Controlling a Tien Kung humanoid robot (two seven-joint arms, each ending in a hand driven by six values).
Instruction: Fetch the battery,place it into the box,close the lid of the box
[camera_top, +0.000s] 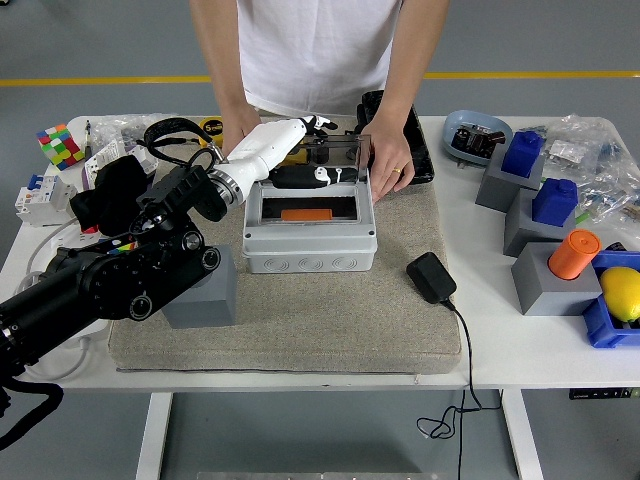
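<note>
A: Where is the battery (306, 214) sitting?

B: It is lying flat inside the grey box (310, 232), an orange block toward the six o'clock wall, so the placing part looks done.

A: And the left robot hand (300, 160)?

B: It is reaching over the box from nine o'clock, its white fingers (318, 124) lying spread along the top edge of the clear lid (322, 160), pinching nothing. The lid is standing raised at the box's twelve o'clock side, and the hand seems placed to push it down toward six o'clock.

A: Is anyone helping?

B: A person's hand (392, 162) is resting at the lid's three o'clock end, probably steadying the box on the surface (300, 320). The right robot hand is not showing.
</note>
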